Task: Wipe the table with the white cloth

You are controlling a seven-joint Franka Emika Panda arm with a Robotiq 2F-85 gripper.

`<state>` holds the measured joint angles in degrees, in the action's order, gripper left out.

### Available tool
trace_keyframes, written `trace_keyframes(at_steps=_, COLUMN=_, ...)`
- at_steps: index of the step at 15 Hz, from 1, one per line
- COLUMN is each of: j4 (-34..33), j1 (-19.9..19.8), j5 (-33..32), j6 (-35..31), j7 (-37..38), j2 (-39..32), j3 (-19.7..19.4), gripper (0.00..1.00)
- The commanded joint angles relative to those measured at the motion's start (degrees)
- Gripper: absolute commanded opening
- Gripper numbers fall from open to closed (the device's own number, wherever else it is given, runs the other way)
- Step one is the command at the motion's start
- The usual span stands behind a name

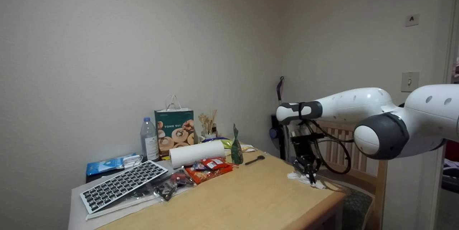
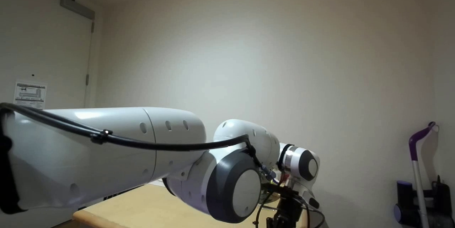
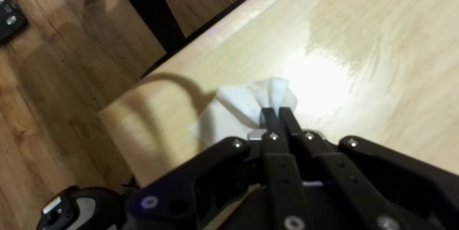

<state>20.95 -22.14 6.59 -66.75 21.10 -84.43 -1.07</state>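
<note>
The white cloth (image 3: pixel 229 115) lies crumpled on the light wooden table (image 3: pixel 394 43), near a table corner. A fold of it stands up between the fingertips of my gripper (image 3: pixel 276 112), which are nearly together and pinch it. In an exterior view the cloth (image 1: pixel 298 177) spreads around the fingertips of the gripper (image 1: pixel 311 180) at the table's (image 1: pixel 247 201) end, close to the edge. In an exterior view the arm hides much of the table (image 2: pixel 142 206), the fingertips are below the frame, and the cloth is out of view.
A keyboard (image 1: pixel 123 187), paper roll (image 1: pixel 197 153), red packets (image 1: pixel 211 173), green packet (image 1: pixel 236 152) and dark spoon (image 1: pixel 255 160) lie or stand on the table. A bottle (image 1: pixel 149 142) and paper bag (image 1: pixel 175 131) stand behind. A wooden chair (image 1: pixel 381 187) stands beyond the table end.
</note>
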Motion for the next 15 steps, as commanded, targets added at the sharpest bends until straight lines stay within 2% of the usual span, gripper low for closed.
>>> trace_keyframes(at_steps=1, j4=1.75, j1=7.65, j5=-1.37, j6=1.61, j7=-3.74, j2=0.72, j3=0.19, gripper=0.06)
trace_keyframes(at_steps=5, j4=1.53, j1=16.91, j5=-2.42, j6=6.18, j7=-5.09, j2=-0.15, j3=0.28, gripper=0.05)
trace_keyframes(at_steps=6, j4=0.28, j1=14.92, j5=-0.81, j6=4.42, j7=-1.99, j2=-0.32, j3=0.49, gripper=0.06)
trace_keyframes(at_steps=8, j4=0.27, j1=18.30, j5=-1.87, j6=5.65, j7=-2.08, j2=-0.55, j3=0.37, gripper=0.06)
trace_keyframes(at_steps=12, j4=1.12, j1=18.58, j5=-2.34, j6=6.43, j7=-3.55, j2=-0.56, j3=0.36, gripper=0.06)
trace_keyframes(at_steps=15, j4=2.86, j1=22.64, j5=-3.31, j6=8.79, j7=-5.60, j2=-0.71, j3=0.67, gripper=0.06)
